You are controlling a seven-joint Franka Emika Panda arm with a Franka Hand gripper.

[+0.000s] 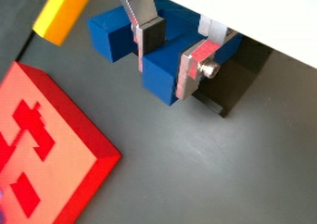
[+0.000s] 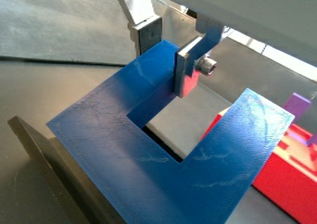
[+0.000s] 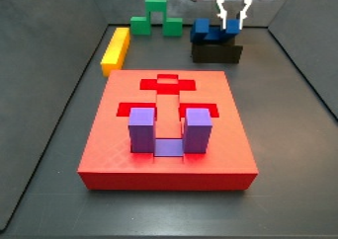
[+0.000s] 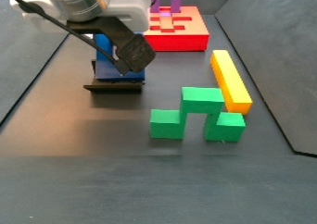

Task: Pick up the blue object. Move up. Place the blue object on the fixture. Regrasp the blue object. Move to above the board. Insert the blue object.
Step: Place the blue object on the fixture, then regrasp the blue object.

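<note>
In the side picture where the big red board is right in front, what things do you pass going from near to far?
Purple block sitting in the board → fixture → blue object, with the gripper on it → green blocks at the back.

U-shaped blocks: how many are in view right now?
2. The blue object is just above the fixture at the far end, with the gripper around one prong. The purple block stands in the board. None seem hidden.
</note>
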